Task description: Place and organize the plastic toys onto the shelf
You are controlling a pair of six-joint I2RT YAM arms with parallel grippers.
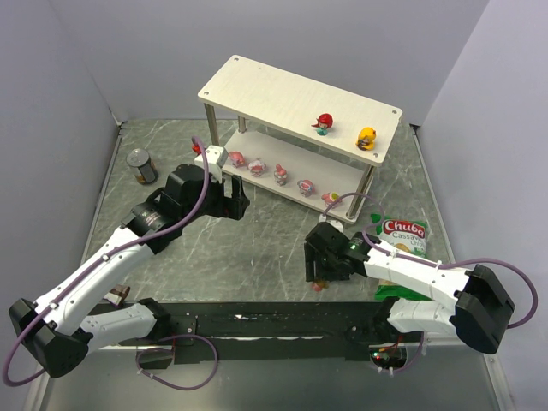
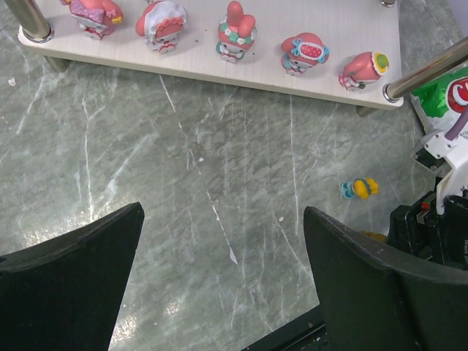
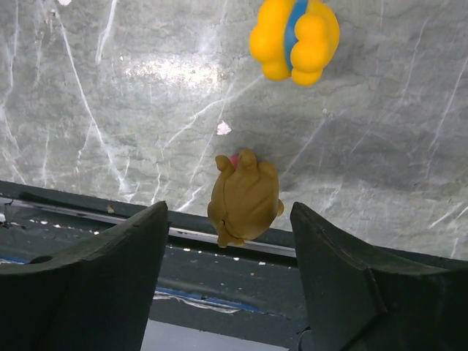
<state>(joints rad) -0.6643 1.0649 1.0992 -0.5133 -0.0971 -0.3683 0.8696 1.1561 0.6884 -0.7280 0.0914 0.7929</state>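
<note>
On shelf (image 1: pixel 257 86) seven toys (image 1: pixel 323 123), off it two; left claw (image 2: pixel 223 213), right claw (image 3: pixel 228 212) gape empty.

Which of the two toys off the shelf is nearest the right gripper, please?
The brown toy, sitting between the right gripper's open fingers; the yellow-blue toy lies farther out.

1. Pictured a table (image 1: pixel 265 248) topped in a grey-green marbled pattern, veined with white.
2. Found plain pale grey walls (image 1: pixel 300 34) boxing it in at left, back and right.
3. Noted a black rail (image 1: pixel 282 324) running along the near edge.
4. Caught a soft white glare (image 3: pixel 168 69) on the glossy top.
</note>
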